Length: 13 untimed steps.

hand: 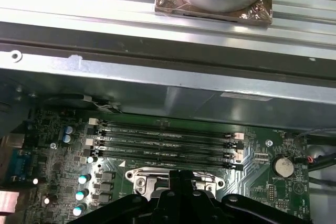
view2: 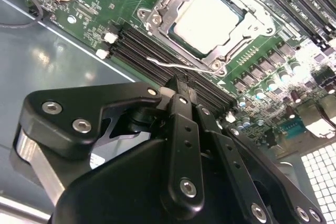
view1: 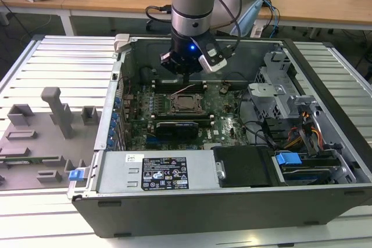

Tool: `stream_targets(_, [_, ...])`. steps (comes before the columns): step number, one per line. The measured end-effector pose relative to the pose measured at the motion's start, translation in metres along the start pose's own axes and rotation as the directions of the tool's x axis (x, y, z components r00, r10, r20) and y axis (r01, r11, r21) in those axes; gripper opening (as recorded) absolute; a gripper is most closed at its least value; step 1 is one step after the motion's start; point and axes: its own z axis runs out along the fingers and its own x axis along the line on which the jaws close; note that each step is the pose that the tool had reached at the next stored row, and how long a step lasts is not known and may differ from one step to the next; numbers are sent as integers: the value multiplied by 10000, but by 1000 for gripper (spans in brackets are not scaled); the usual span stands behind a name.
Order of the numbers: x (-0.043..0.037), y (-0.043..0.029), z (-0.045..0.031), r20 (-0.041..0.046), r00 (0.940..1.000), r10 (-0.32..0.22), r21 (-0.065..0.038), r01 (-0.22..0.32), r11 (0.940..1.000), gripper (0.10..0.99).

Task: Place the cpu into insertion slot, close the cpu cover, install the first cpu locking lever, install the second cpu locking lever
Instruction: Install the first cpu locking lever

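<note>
Where the green circuit motherboard (view1: pixel 224 126) lies inside the open grey metal computer case (view1: pixel 232 198) on the slatted aluminium desk (view1: pixel 64 62), the black two-fingered tool (view2: pixel 177 83) is held low over it, just beside the square silvery-framed insertion slot (view2: pixel 150 17). The small square cpu with a silver-grey metal top (view2: pixel 207 17) is seated in that slot. The thin silvery windowed cpu cover (view2: pixel 252 27) is laid flat around the chip. The tool's fingers are pressed together, no gap being seen. A thin silvery wire lever (view2: pixel 173 64) is noted along the slot edge nearest the fingertips; contact cannot be told. Long black memory slots (hand: pixel 165 137) are seen between slot and case wall.
</note>
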Motion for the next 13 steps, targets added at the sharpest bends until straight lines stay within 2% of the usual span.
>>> stream_targets(5, [0, 1, 1, 8, 10000, -1, 0, 1, 10000, 106])
stream_targets(7, [4, 0, 2, 78, 10000, -17, 8, 17, 10000, 106])
stream_targets(10, [19, 0, 10, 394, 9992, -92, 38, 91, 10000, 106])
stream_targets(12, [39, 1, 15, 677, 9976, -161, 69, 156, 9999, 106])
stream_targets(13, [46, 1, 16, 783, 9968, -186, 81, 181, 9998, 106])
